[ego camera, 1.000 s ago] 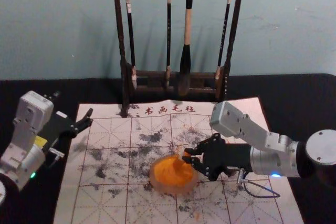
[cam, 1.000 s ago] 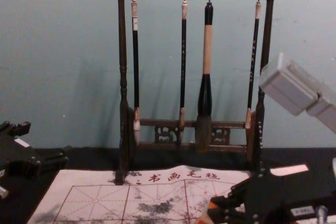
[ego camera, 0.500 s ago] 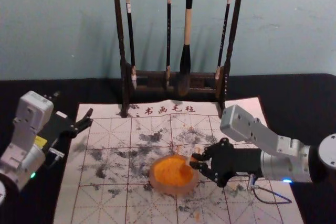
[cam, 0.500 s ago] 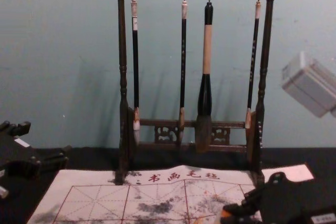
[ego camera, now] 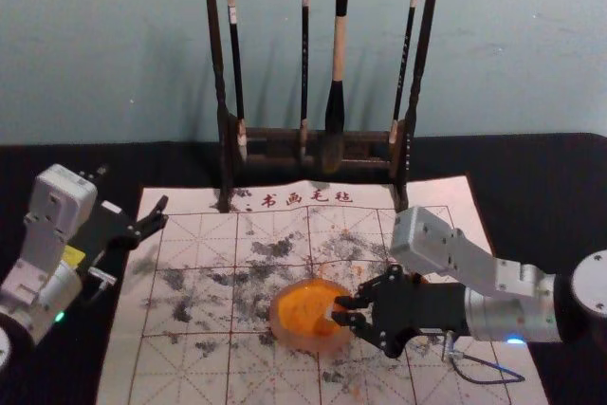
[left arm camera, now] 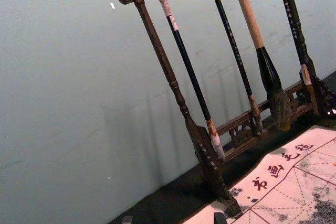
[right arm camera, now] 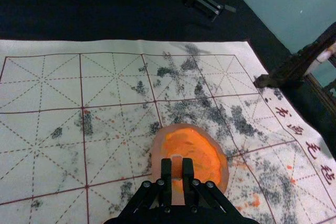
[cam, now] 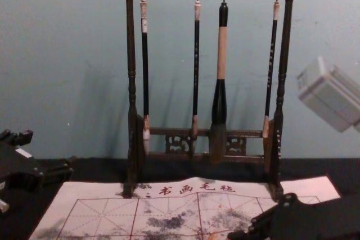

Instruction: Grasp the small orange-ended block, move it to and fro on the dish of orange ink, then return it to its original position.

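Note:
My right gripper point(ego camera: 339, 312) reaches over the right part of the ink dish point(ego camera: 292, 330), with the small block point(ego camera: 329, 311) between its fingertips. In the right wrist view the gripper point(right arm camera: 177, 176) is shut on the block point(right arm camera: 177, 167), whose far end overlaps the orange ink point(right arm camera: 195, 148). Whether the block touches the ink I cannot tell. The dish point(right arm camera: 159, 148) is round and pale, with ink spread across it. My left gripper point(ego camera: 134, 193) is parked open at the left side of the mat; its fingertips point(left arm camera: 173, 218) stand apart in the left wrist view.
A dark wooden rack point(ego camera: 219, 64) with several hanging brushes stands at the mat's back edge. The gridded white mat point(ego camera: 185, 367) bears black smudges and orange specks. Black cloth point(ego camera: 560, 177) surrounds it.
My right gripper first drew back to the right with the block, then came forward to the left and nearer the mat's front. The left arm and the dish have stayed still.

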Tool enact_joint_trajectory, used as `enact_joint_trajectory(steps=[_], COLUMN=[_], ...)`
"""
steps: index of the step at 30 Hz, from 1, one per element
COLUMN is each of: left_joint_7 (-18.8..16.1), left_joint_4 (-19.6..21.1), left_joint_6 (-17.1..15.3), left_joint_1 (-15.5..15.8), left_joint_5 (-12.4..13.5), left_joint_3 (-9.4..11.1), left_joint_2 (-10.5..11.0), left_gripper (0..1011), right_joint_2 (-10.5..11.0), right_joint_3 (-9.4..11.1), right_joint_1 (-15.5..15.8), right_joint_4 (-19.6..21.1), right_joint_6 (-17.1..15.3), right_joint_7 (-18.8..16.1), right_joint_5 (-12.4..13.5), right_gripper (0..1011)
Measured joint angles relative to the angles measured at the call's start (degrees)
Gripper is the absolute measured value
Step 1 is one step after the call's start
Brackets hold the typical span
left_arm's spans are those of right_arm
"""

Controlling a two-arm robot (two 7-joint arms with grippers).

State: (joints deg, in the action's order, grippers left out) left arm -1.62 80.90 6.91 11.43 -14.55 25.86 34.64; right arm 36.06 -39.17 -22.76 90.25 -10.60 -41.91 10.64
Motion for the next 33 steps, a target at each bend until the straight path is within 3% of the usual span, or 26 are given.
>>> enact_joint_trajectory(steps=[12, 19, 26, 33], left_joint_7=[0.0, 0.0, 0.0, 0.0], left_joint_4=[0.0, 0.0, 0.0, 0.0], left_joint_6=[0.0, 0.0, 0.0, 0.0], left_joint_1=[0.0, 0.0, 0.0, 0.0], left_joint_5=[0.0, 0.0, 0.0, 0.0], left_joint_3=[0.0, 0.0, 0.0, 0.0], left_joint_2=[0.0, 0.0, 0.0, 0.0], left_gripper=[1001, 1001, 1001, 1001], right_joint_2=[-2.7, -3.2, -2.3, 0.1], right_joint_3=[-1.3, -1.3, -0.7, -0.3], right_joint_1=[-3.2, -4.2, -4.0, -2.5], right_joint_4=[-3.9, -5.5, -5.1, -2.1], right_joint_6=[0.0, -0.1, -0.2, -0.4], right_joint_7=[0.5, 0.8, 0.7, -0.1], right_joint_5=[-2.0, -2.6, -2.8, -2.5], right_gripper=[90, 90, 90, 90])
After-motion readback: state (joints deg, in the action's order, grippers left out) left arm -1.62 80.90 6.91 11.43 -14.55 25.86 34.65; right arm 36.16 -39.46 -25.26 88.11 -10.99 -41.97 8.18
